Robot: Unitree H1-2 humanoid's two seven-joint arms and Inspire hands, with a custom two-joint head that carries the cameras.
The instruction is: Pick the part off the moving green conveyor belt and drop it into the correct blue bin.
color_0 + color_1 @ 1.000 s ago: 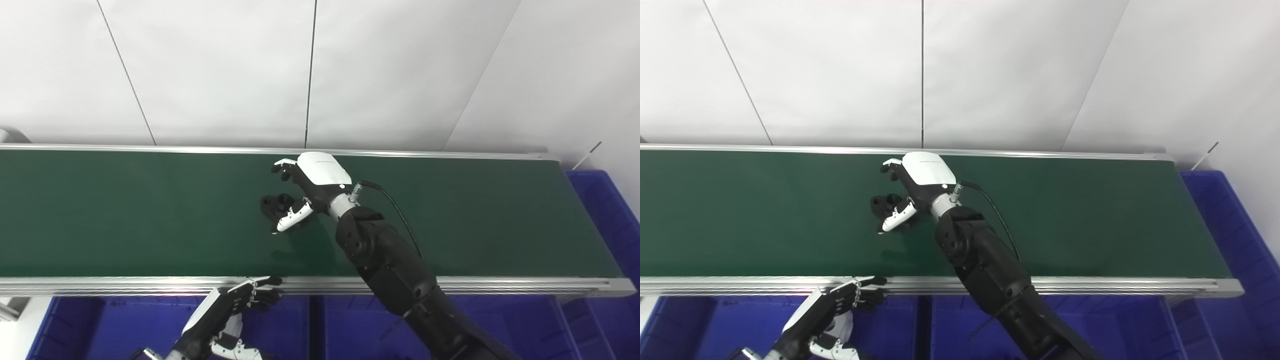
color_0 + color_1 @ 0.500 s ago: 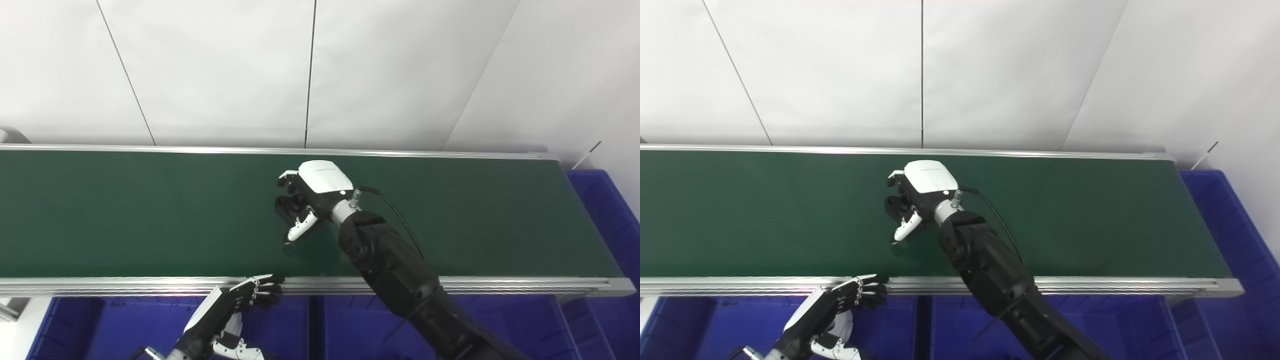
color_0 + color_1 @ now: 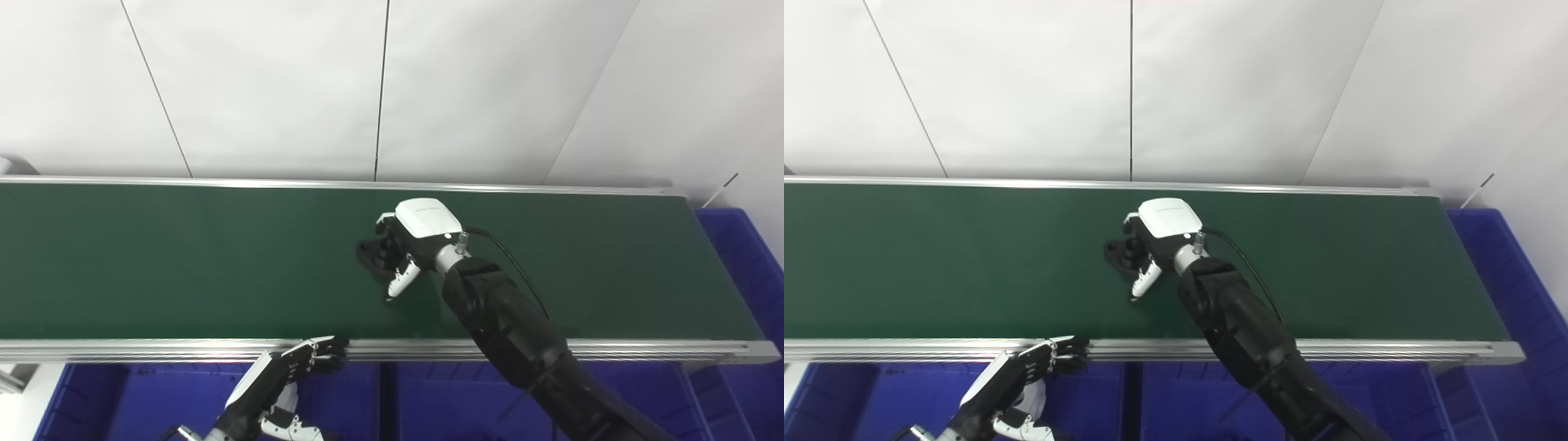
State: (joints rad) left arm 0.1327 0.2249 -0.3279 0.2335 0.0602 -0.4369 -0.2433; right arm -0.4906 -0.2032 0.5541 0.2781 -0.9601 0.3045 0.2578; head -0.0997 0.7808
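A small black part (image 3: 369,253) lies on the green conveyor belt (image 3: 184,263), about mid-length. My right hand (image 3: 409,244) reaches over the belt from the near side and sits right against the part's right side. Its fingers (image 3: 386,222) curl over the part's far edge and its white thumb (image 3: 399,283) points toward the near side, so the part sits between them, still on the belt. The hand is open around it. My left hand (image 3: 278,381) hangs below the belt's front rail, open and empty.
Blue bins stand below the front rail, one at the left (image 3: 141,398) and one at the middle (image 3: 441,401). Another blue bin (image 3: 744,257) stands at the belt's right end. A white wall is behind the belt.
The part has ridden rightward on the belt. My right hand has followed it to the right and its fingers have come down closer around it. The left hand has barely moved.
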